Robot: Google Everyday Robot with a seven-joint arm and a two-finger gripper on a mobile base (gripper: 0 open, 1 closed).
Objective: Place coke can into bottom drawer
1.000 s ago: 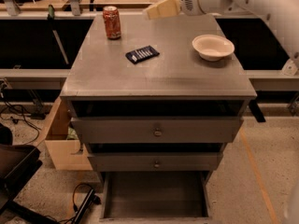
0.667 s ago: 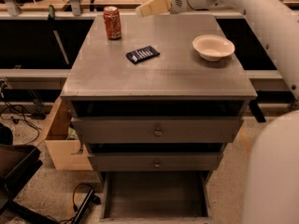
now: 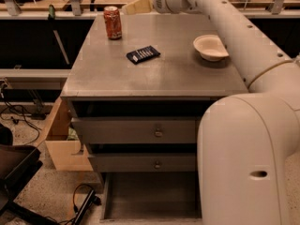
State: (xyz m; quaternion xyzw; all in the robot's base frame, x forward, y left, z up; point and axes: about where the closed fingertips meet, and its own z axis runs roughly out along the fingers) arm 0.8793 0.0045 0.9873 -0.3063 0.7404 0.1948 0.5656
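Observation:
The coke can (image 3: pixel 113 22), orange-red with a silver top, stands upright at the far left corner of the grey cabinet top (image 3: pixel 154 76). My gripper (image 3: pixel 137 6) hangs over the far edge of the top, just right of the can and a little above it, not touching it. The bottom drawer (image 3: pixel 150 196) is pulled out at floor level below the two knobbed drawers, and its tray shows nothing inside. My white arm covers its right part.
A white bowl (image 3: pixel 211 47) sits at the right of the top. A black flat packet (image 3: pixel 143 54) lies in front of the can. A wooden box (image 3: pixel 58 142) stands left of the cabinet, with a black chair (image 3: pixel 16 172) and cables (image 3: pixel 84 203) on the floor.
My gripper has moved left along the far edge of the top, closer to the can. My arm now fills the right side of the view. The can, packet and bowl have not moved.

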